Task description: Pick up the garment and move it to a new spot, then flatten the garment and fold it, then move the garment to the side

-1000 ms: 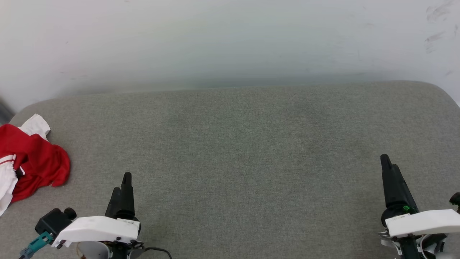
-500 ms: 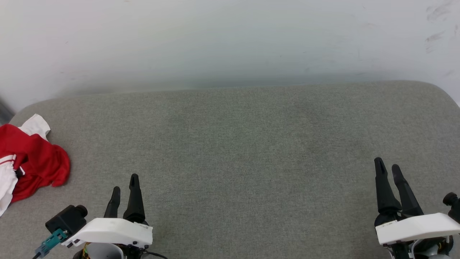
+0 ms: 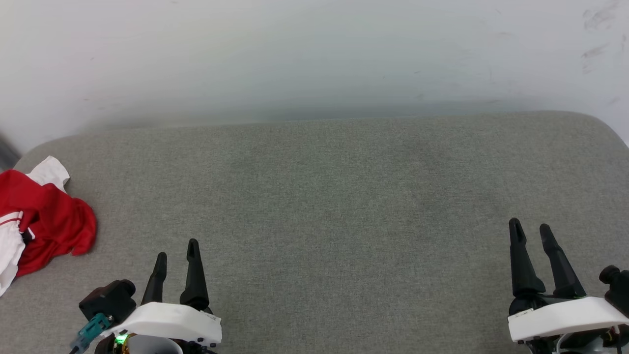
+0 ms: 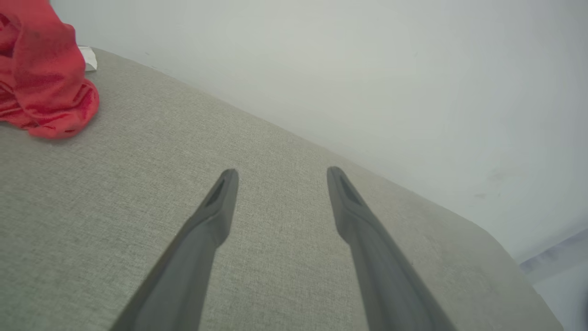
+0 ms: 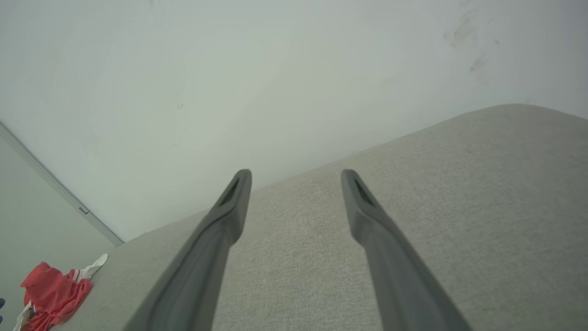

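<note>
Garment [image 3: 44, 221] crumpled at far left of grey cushion [image 3: 334, 196], left gripper [image 3: 177, 248] nearby (parted, empty), right gripper [image 3: 530, 227] well apart, parted, empty.

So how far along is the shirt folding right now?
Nothing looks done: the red and white T-shirt lies crumpled at the left edge of the grey cushion, unfolded. Nothing is in hand; the left gripper and right gripper are open and empty, apart from it. Picking up, moving, flattening, folding and setting aside all remain.
</note>
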Robot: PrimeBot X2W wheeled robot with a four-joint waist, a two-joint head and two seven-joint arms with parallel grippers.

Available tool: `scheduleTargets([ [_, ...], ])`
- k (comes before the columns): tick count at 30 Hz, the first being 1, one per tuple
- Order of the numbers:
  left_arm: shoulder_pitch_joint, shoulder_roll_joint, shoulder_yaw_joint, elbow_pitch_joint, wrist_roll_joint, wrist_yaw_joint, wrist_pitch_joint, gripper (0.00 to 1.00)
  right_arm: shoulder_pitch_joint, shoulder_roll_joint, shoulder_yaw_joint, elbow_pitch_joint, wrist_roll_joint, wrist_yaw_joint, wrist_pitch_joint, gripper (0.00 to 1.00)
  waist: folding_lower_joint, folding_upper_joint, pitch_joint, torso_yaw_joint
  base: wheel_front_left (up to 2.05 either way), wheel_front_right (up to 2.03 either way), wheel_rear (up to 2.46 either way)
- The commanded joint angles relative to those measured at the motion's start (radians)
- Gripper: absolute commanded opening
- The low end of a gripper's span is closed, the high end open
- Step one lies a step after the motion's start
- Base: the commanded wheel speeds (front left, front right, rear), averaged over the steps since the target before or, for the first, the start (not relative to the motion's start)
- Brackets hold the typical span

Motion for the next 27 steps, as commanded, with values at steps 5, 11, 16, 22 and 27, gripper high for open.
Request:
scheduleTargets([
  [5, 0.006, 0.008, -0.014, -0.017, 0.079, 0.008, -0.023, 1.0, 0.005, -0.001, -0.002, -0.024, -0.076, 0.0, -0.022, 1.0, 0.0, -0.0001, 0.001, 0.0, 0.0, 0.0, 0.0],
  [11, 0.012, 0.008, -0.021, -0.016, 0.15, 0.014, -0.041, 1.0, 0.017, 0.0, -0.006, -0.03, -0.15, 0.0, -0.04, 1.0, 0.0, -0.0001, 0.002, 0.002, 0.0, 0.0, 0.0],
  [16, 0.018, 0.008, -0.025, -0.016, 0.197, 0.014, -0.054, 1.0, 0.024, 0.0, -0.005, -0.032, -0.201, 0.0, -0.051, 1.0, 0.0, -0.0001, 0.001, 0.002, 0.0, 0.0, 0.0],
  [22, 0.024, 0.007, -0.026, -0.018, 0.248, 0.01, -0.067, 1.0, 0.032, 0.0, -0.003, -0.037, -0.256, 0.0, -0.066, 1.0, 0.0, -0.0001, 0.001, 0.001, 0.0, 0.0, 0.0],
  [27, 0.028, 0.005, -0.026, -0.009, 0.288, 0.008, -0.079, 1.0, 0.037, 0.0, -0.007, -0.037, -0.302, 0.0, -0.077, 1.0, 0.0, -0.0001, 0.002, 0.002, 0.0, 0.0, 0.0],
])
